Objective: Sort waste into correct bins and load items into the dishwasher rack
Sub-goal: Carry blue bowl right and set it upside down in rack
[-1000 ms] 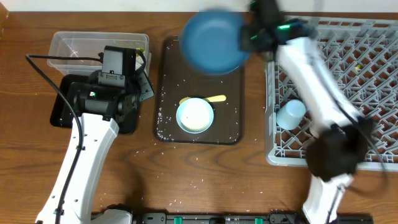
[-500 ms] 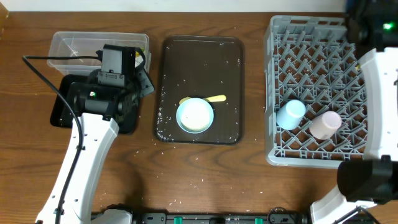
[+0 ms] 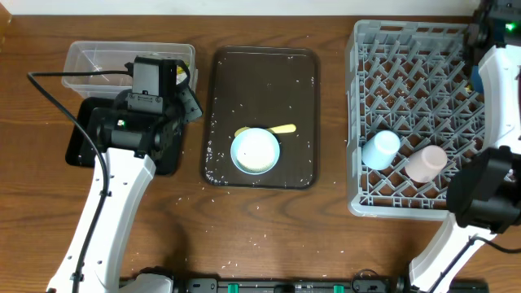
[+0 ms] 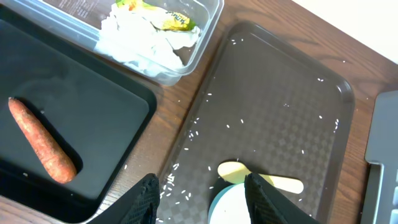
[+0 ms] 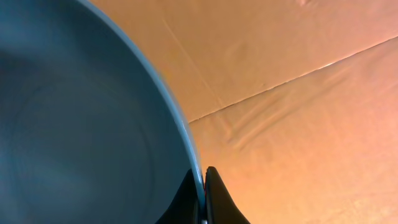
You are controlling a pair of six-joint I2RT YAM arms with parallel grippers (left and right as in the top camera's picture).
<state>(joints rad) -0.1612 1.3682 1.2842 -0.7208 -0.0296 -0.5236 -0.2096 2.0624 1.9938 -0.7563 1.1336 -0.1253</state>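
From overhead, the dishwasher rack (image 3: 399,208) is sitting on the right of the counter (image 3: 326,236), with the light blue cup (image 3: 380,150) and pale pink cup (image 3: 426,163) lying near its front edge. The right arm (image 3: 498,81) is reaching along the rack's far right side, its tool and load running out of frame. The white bowl (image 3: 256,150) and yellow spoon (image 3: 278,129) are waiting on the brown serving tray (image 3: 260,81).

The left wrist camera is showing the left tool (image 4: 200,196) partly open and carrying nothing, hovering above the serving tray. The carrot (image 4: 40,140) is lying in the black tray (image 4: 112,93), and the crumpled paper (image 4: 143,43) and wrapper (image 4: 165,18) are in the clear tub (image 4: 208,25). Rice grains (image 4: 186,134) are scattered over the serving tray.

The right wrist camera is showing the right tool (image 5: 202,193) pinching the rim of the large dark blue bowl (image 5: 74,124). The tan surface behind it is not identifiable.

Judging from this, the bowl is being loaded. It is probably worth bringing it over open lattice clear of both cups, tilting it against the pegs, and releasing only once it is resting.
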